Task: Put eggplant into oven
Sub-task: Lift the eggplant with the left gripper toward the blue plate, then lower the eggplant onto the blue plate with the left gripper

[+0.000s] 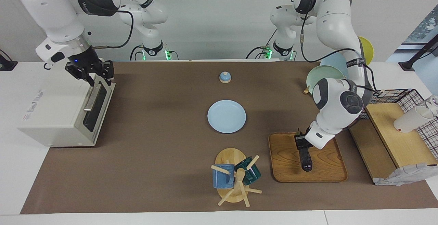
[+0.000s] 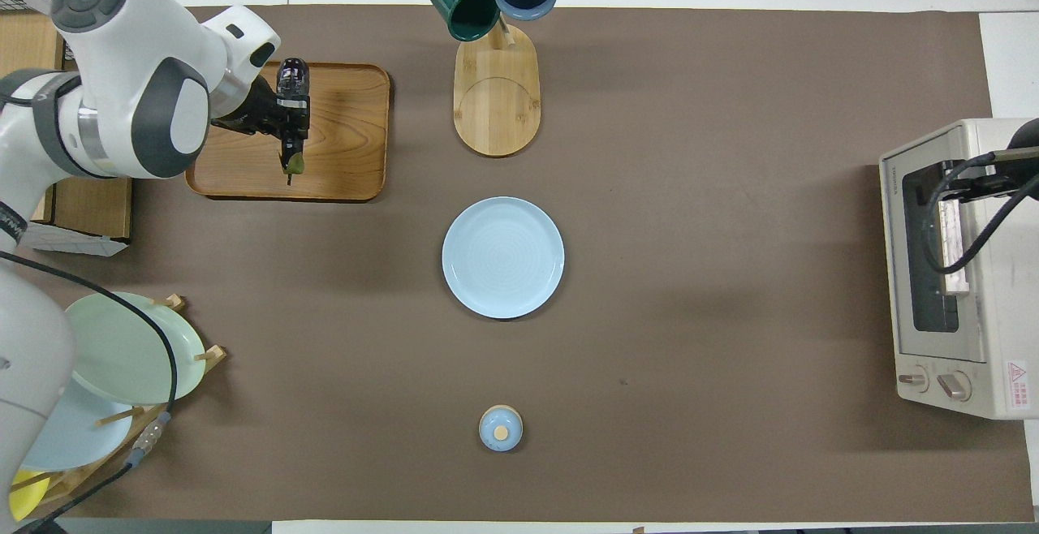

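A pale blue plate (image 1: 226,116) is set at the middle of the brown table mat (image 1: 164,156). Nearer the robots, a small blue lid with a wooden knob (image 1: 224,77) is placed. A wooden mug tree (image 1: 236,184) (hung with a blue mug (image 1: 222,176) and a green mug (image 1: 249,171)) is stood beside a wooden tray (image 1: 284,163). Plates are racked toward the left arm's end (image 2: 122,347).

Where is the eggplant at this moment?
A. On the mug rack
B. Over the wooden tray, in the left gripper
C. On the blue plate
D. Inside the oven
B: the eggplant is over the wooden tray, with the left gripper shut on its stem end.
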Available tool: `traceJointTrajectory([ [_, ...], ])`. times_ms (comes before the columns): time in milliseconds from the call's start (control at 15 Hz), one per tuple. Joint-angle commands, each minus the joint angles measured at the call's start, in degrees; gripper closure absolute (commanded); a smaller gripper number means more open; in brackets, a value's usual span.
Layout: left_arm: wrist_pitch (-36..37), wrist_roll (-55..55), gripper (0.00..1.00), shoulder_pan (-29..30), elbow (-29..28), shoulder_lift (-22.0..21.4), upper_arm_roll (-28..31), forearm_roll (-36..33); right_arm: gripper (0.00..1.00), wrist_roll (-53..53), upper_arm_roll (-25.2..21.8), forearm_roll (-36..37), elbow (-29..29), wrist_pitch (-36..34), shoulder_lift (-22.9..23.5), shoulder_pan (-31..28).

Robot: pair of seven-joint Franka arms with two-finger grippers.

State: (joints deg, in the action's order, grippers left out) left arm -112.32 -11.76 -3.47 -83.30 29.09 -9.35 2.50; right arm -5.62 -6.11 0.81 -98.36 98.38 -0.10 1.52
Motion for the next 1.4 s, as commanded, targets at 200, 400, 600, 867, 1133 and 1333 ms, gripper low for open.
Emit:
traceJointTrajectory([
  [200, 9.13, -14.25, 1.0, -9.43, -4.06, -10.46, 0.65, 3.74, 1.0, -0.98, -0.57, 0.06, -8.25, 7.43, -2.45, -3.8],
  [400, 4.67, -19.34, 1.0, -14.8, -9.32, -12.74, 0.65, 3.92, 1.0, -0.8, -0.57, 3.48, -10.7, 9.45, -2.18, -3.89],
  [600, -5.33, -21.29, 1.0, -18.67, -18.1, -15.81, 0.65, 6.02, 1.0, -2.46, -0.57, 4.99, -12.29, 9.46, -2.27, -3.98],
  [867, -10.89, -22.77, 1.0, -24.03, -25.23, -17.14, 0.65, 6.2, 1.0, -6.68, -0.57, 5.77, -14.66, 12.62, -2.36, -5.21],
  [1133, -15.47, -24.19, 1.0, -27.9, -29.02, -16.09, 0.65, 6.2, 1.0, -11.35, -0.48, 12.2, -15.89, 13.15, -2.27, -5.3],
  [1333, -19.34, -24.28, 1.0, -28.52, -30.78, -14.33, 0.74, 6.2, 1.0, -9.86, -0.4, 11.93, -15.89, 13.32, -2.27, -5.21],
])
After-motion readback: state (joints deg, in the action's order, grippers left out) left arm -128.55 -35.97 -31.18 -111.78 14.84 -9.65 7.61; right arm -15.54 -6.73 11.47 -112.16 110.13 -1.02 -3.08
